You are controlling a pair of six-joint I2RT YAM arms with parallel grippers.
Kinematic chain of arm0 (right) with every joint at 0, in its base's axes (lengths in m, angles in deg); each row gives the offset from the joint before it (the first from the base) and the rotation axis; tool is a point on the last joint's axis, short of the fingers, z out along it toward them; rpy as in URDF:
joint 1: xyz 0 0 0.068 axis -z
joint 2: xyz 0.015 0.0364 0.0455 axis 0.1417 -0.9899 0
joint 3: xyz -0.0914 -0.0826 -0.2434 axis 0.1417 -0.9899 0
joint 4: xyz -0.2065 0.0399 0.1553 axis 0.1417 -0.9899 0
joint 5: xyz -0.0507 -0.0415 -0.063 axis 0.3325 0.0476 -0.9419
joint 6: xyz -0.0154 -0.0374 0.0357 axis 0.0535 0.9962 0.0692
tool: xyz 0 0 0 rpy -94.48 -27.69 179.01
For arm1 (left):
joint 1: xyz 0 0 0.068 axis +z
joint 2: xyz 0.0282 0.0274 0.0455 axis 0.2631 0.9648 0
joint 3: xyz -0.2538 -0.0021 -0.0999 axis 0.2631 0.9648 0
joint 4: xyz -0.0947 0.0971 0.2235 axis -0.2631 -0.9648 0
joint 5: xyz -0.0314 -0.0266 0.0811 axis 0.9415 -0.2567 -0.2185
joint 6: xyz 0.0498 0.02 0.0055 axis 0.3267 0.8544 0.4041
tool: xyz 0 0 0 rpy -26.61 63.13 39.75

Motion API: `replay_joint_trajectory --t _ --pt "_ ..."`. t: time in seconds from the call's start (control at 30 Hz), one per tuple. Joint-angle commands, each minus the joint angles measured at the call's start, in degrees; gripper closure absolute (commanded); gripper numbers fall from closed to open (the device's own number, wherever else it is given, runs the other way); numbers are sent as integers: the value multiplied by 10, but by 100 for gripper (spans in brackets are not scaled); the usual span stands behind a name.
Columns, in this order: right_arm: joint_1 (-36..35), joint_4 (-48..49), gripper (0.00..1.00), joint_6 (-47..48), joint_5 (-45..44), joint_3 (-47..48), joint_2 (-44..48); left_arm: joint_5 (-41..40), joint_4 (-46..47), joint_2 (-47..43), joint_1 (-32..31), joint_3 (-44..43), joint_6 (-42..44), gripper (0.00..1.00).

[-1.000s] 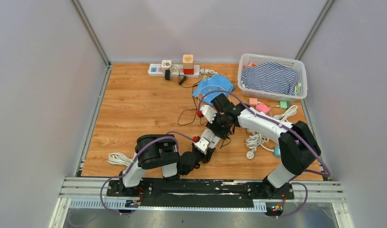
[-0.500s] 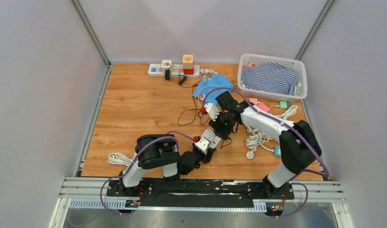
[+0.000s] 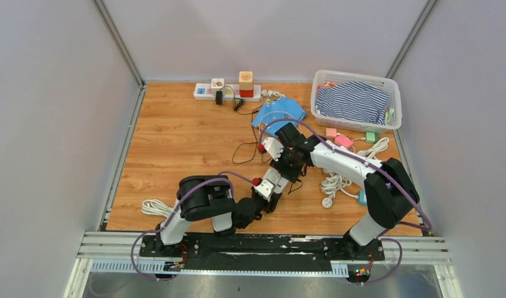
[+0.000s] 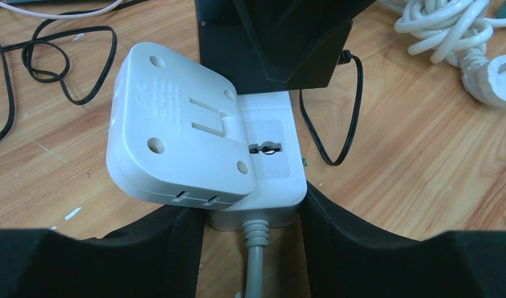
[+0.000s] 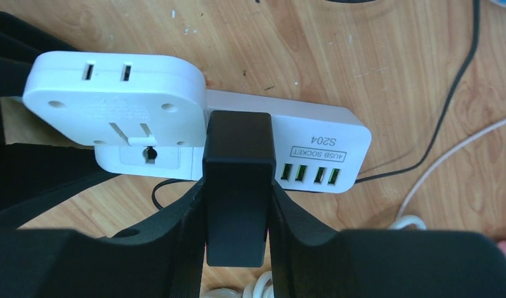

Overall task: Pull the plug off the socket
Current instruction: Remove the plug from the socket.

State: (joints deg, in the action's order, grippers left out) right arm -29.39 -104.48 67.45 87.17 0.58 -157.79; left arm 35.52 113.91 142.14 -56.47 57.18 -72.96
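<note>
A white socket block (image 5: 312,149) with green USB ports lies on the wooden table. A white adapter (image 5: 113,93) sits on its one end. A black plug (image 5: 238,180) stands in the socket's middle. My right gripper (image 5: 238,230) is shut on the black plug, one finger on each side. In the left wrist view my left gripper (image 4: 253,230) is shut on the cable end of the socket (image 4: 266,161), with the plug (image 4: 275,43) beyond. In the top view both grippers, left (image 3: 272,184) and right (image 3: 289,166), meet at the table's middle front.
A second power strip (image 3: 228,92) with an orange block lies at the back edge. A blue cloth (image 3: 280,112) and thin black wire lie behind the grippers. A white basket (image 3: 356,99) holds striped cloth at back right. White coiled cables lie at right (image 3: 334,183) and front left (image 3: 154,207).
My right wrist shifted slightly away half a second ago and has come back toward the left gripper. Both grippers keep their holds. The plug still sits against the socket.
</note>
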Motion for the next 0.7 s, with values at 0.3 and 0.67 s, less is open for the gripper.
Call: replay_joint_trajectory --t 0.3,0.67 --pt "5 -30 100 7 12 3 20 -30 -1 16 5 10 4 100" --pt "81 -82 100 14 154 24 -2 -27 -1 13 5 13 2 100"
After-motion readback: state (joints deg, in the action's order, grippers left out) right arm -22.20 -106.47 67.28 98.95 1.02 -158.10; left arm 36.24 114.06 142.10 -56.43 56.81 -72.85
